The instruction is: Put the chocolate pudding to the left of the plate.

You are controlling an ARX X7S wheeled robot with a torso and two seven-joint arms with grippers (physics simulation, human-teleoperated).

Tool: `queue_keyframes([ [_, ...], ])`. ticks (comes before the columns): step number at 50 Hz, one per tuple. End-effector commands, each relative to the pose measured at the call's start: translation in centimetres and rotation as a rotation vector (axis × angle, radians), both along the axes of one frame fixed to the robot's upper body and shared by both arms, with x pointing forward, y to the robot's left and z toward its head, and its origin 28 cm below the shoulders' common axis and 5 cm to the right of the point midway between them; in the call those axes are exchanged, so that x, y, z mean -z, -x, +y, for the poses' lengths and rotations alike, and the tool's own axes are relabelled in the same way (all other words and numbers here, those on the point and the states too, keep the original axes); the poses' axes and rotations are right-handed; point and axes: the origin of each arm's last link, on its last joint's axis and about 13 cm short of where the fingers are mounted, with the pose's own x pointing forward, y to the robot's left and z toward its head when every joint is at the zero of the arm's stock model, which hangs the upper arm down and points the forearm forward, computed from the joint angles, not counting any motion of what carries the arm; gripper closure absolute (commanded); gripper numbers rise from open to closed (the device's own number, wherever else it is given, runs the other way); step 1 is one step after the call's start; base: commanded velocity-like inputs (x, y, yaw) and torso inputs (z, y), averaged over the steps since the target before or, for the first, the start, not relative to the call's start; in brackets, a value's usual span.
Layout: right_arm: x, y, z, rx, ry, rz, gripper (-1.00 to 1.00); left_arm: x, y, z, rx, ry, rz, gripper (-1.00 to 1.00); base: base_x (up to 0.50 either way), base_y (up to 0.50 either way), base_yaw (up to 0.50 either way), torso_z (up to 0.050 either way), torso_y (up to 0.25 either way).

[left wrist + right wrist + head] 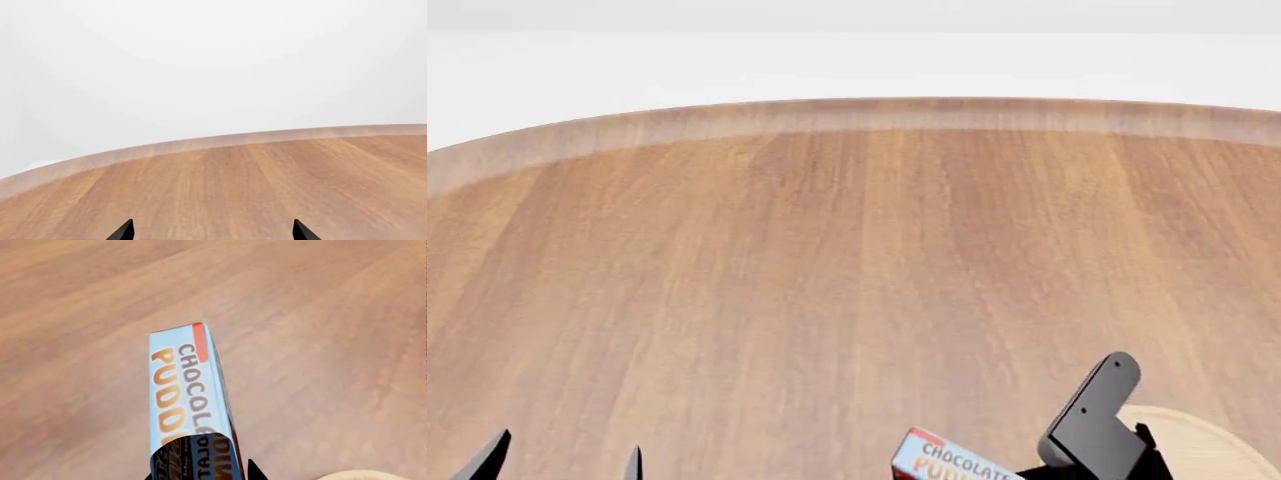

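Just left of the plate (1208,440), your right claw (200,472) grips the pudding (190,390) (still airborne?) w/ its label up for set-down; left claw (212,231) spread, idle.

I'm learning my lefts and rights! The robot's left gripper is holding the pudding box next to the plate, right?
Not quite: it's the right gripper holding the pudding, as the head view shows. The left gripper holds nothing, with only bare table in front of it. The rest is right: the pudding is next to the plate.
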Motion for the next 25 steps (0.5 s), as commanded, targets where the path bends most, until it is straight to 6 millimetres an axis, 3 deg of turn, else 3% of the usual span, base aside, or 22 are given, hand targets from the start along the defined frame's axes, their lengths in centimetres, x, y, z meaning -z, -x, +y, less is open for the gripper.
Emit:
queue_keyframes([
  [1, 0.1, -0.8, 0.0, -0.005, 0.016, -0.007, 1.0, 0.1, 0.0, 0.0, 0.001, 0.002, 0.002, -1.0, 0.0, 0.0, 0.0, 0.0, 0.0],
  [25, 2.4, -2.2, 0.2, 0.032, -0.007, 0.024, 1.0, 0.1, 0.0, -0.1, 0.002, -0.001, -0.001, -1.0, 0.0, 0.0, 0.0, 0.0, 0.0],
])
